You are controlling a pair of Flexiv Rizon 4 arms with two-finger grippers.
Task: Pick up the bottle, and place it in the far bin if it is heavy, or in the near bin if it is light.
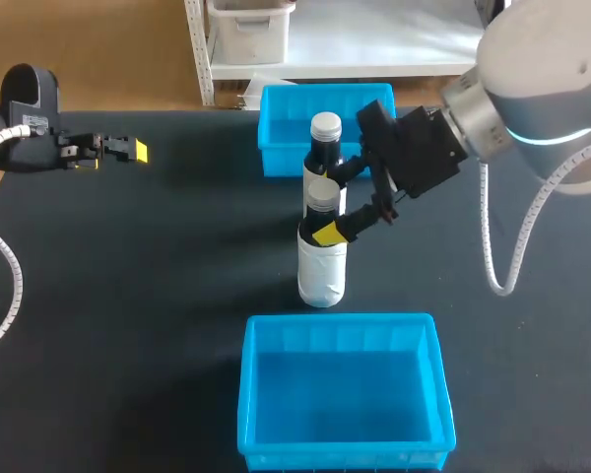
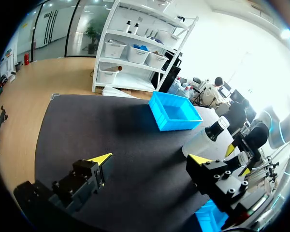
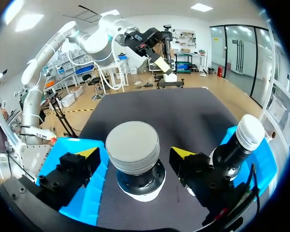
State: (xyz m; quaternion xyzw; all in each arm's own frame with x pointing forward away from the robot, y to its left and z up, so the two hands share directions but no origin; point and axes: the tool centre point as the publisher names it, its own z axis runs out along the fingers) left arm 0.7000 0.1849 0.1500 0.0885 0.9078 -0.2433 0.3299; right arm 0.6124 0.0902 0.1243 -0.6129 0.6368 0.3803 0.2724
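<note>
1. On the black table [image 1: 128, 296], the right gripper [image 1: 333, 205] stands spread astride a grey-capped bottle [image 1: 322, 271], untouched, between the far bin [image 1: 281, 128] and the near bin [image 1: 340, 389].
2. The left gripper [image 1: 128, 150] hangs wide open at the table's left.
3. A second bottle [image 1: 325, 148] is partly hidden behind.

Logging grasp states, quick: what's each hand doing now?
Left hand: open, empty.
Right hand: open, straddling the grey-capped bottle, gaps on both sides.

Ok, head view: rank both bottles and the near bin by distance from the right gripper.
1. Front bottle, between the right gripper's fingers.
2. Rear bottle, just behind the front one.
3. Near bin, in front of both bottles, farthest.
</note>
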